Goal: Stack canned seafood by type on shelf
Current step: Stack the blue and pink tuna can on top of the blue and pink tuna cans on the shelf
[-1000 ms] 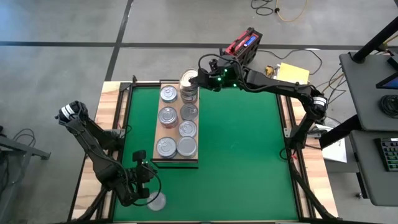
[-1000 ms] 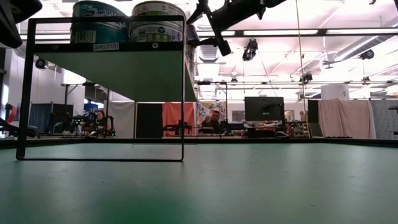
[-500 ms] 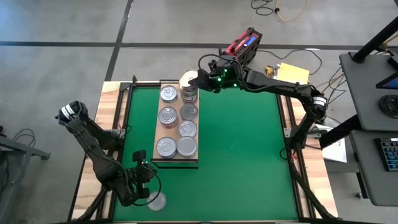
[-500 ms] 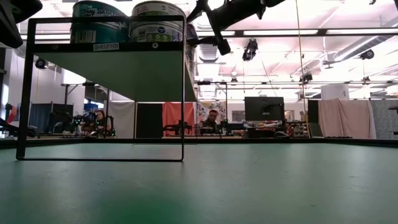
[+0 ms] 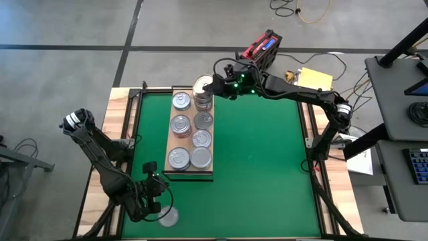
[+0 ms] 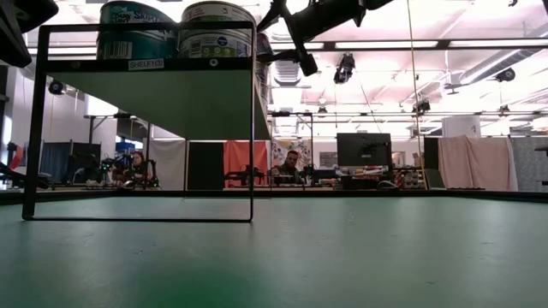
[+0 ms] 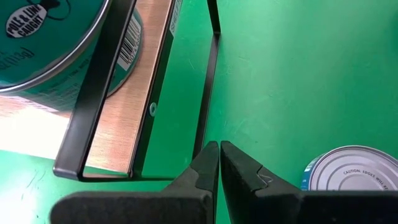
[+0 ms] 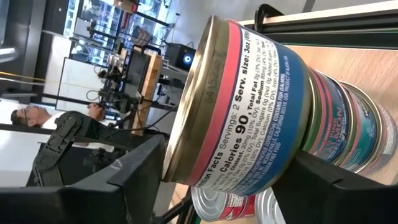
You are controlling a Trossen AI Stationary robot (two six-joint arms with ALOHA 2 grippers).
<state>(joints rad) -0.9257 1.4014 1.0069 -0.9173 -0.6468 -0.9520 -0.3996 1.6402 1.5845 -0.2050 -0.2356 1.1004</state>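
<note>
The shelf, a wooden board on a black frame, stands left of the green mat's middle. Several silver-lidded cans rest on it in two rows. At its far right corner is a stack of cans. My right gripper reaches in from the table's right and holds a blue-and-red-labelled can at the top of this stack. My left gripper is shut and hovers over the mat off the shelf's near left corner. A lone can lies on the mat beside it. My right gripper pinches the blue-and-red can across its height, at the rim nearest the gripper. One finger is at the lid side and the other at the bottom side. It comes nearly level from the table's right. The can sits tilted over the stack; whether it rests there I cannot tell.
Open green mat lies right of the shelf. A red device and a yellow pad sit beyond the table's far edge. In the low view the board is raised on a black frame. People sit in the room behind.
</note>
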